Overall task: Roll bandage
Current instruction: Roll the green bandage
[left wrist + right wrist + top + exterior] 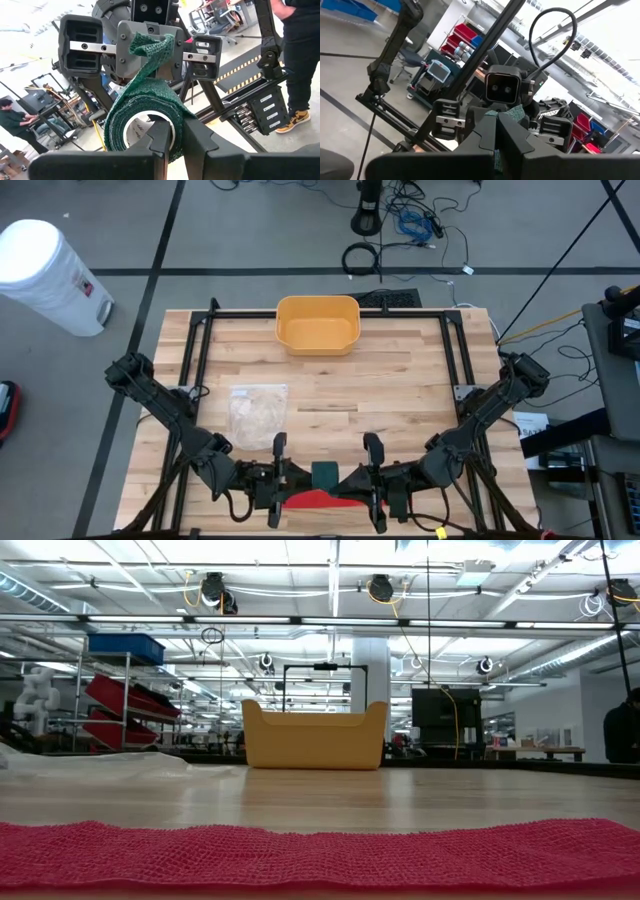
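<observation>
A dark green bandage roll (pixel 131 116) with a white core hangs above the table's near edge, between my two grippers (pixel 325 473). My left gripper (pixel 177 145) is shut on the roll. A strip of the green bandage (pixel 145 75) runs from the roll to my right gripper (pixel 150 47), which faces the left one and is shut on the strip's free end. A red bandage (pixel 320 852) lies flat on the table below them, along the near edge (pixel 318 500). My left gripper holds the roll by its wall (pixel 176 125), with one finger (pixel 159 136) in the hollow core and the other (pixel 200 145) outside. The fingers come level from the table's left. The roll is lifted clear of the table. My right gripper pinches the strip's free end (pixel 150 44) between its two shut fingers, coming about level from the table's right. A crumpled tip of the bandage sticks out past the fingers. The strip runs twisted and fairly straight from there to the roll.
A yellow bin (pixel 317 325) stands at the table's far middle. A clear plastic bag (pixel 258 412) lies left of centre. A black frame (pixel 330 315) runs around the tabletop. People (pixel 300 55) stand in the room beyond the table.
</observation>
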You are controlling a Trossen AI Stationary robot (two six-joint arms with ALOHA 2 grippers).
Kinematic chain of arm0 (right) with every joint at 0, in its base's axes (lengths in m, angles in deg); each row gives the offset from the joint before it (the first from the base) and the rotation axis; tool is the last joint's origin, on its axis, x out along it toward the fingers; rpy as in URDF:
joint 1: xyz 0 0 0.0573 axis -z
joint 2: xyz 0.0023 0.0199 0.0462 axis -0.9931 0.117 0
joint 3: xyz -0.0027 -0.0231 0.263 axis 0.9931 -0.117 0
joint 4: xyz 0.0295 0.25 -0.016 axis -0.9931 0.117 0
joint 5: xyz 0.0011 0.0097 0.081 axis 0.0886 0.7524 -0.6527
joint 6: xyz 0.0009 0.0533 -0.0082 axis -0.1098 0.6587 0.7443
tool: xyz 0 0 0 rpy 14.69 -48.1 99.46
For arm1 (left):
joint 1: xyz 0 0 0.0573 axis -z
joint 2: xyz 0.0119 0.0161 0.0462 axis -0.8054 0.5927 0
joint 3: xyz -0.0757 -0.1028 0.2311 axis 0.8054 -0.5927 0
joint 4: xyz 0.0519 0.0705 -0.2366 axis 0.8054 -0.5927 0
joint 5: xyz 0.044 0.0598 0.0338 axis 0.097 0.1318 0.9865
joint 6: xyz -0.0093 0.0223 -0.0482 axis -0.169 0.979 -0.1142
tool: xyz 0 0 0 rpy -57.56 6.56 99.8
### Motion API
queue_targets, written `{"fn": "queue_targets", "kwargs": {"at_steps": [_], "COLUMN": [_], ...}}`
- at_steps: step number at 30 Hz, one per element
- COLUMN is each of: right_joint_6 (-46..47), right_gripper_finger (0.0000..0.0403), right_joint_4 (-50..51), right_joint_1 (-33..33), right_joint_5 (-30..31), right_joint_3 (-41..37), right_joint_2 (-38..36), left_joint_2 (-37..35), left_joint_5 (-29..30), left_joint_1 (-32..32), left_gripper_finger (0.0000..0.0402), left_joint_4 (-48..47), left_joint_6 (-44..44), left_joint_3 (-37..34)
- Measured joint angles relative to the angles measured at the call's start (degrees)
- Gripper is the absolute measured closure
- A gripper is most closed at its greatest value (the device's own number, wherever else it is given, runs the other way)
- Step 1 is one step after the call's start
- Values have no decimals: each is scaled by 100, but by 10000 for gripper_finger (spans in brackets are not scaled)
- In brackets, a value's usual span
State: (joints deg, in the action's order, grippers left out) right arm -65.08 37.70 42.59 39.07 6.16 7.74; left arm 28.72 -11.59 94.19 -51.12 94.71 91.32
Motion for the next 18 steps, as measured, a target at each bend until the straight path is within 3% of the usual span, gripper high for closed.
{"fn": "queue_targets", "kwargs": {"at_steps": [18], "right_joint_6": [126], "right_gripper_finger": [393], "right_joint_4": [45], "right_joint_1": [-2], "right_joint_5": [3], "right_joint_3": [0], "right_joint_2": [0], "left_joint_2": [0], "left_joint_5": [-43], "left_joint_1": [-2], "left_gripper_finger": [363], "left_joint_4": [-4], "left_joint_6": [234], "left_joint_3": [0]}}
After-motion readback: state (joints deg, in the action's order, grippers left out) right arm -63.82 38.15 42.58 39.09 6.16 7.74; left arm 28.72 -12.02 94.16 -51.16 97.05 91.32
